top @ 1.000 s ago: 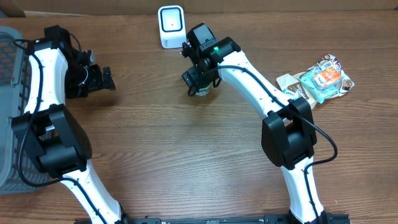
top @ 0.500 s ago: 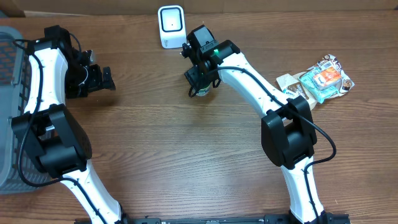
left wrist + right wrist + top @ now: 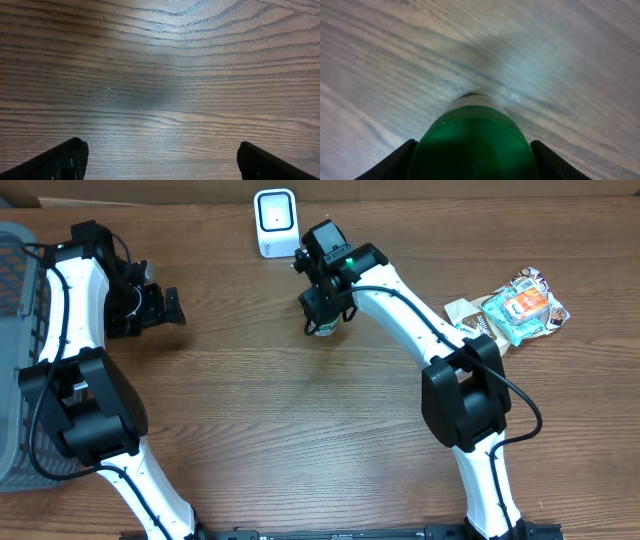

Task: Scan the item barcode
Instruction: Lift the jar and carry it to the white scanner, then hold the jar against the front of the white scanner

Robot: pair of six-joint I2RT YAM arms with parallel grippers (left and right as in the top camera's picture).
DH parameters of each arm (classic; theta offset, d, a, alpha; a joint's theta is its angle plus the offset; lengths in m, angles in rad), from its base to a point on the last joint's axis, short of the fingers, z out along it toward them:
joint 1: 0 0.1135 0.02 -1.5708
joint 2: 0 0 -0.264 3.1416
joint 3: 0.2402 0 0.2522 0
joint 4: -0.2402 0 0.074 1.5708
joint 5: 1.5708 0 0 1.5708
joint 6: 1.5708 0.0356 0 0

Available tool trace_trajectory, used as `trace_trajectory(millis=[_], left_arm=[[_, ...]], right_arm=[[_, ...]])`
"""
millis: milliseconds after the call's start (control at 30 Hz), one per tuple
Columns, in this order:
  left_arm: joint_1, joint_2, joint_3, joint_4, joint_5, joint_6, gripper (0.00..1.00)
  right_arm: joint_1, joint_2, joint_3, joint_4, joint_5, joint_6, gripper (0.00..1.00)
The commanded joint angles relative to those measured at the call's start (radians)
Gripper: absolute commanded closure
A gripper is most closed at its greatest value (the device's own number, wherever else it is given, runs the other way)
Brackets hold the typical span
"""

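Note:
The item is a small container with a green lid [image 3: 474, 145]. It stands upright on the wooden table, and in the overhead view only its lower edge [image 3: 323, 331] shows under the arm. My right gripper [image 3: 474, 152] is over it from above, and its two dark fingers press against opposite sides of the lid. No barcode shows in any view. The white scanner [image 3: 275, 222] stands at the back of the table, just left of and behind that gripper. My left gripper [image 3: 165, 308] hovers open at the left over bare wood, with nothing between its fingers [image 3: 70, 157].
A grey basket [image 3: 14, 330] sits at the table's left edge. Several snack packets [image 3: 515, 310] lie in a heap at the right. The right arm [image 3: 400, 310] stretches across the middle of the table.
My right gripper's fingers have closed in onto the green lid, and the gripper shifted slightly down. The left arm has not moved.

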Motion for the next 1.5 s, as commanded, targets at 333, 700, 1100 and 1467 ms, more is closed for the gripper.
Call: trace_trajectory(millis=[333,700,1100,1467], left_arm=[[-0.001,-0.013,0.01,0.0,0.0,0.002,0.0],[-0.001,-0.013,0.01,0.0,0.0,0.002,0.0],[-0.001,-0.013,0.01,0.0,0.001,0.002,0.0],[-0.001,-0.013,0.01,0.0,0.0,0.002,0.0]], right_arm=[[-0.071,-0.257,0.074,-0.017,-0.659,0.099,0.51],[-0.19,-0.307,0.074,0.103,-1.09,0.421,0.51],[-0.198,-0.307,0.074,0.131,-1.147,0.429,0.52],[-0.175,-0.307,0.074,0.14,-0.768,0.371,0.55]])
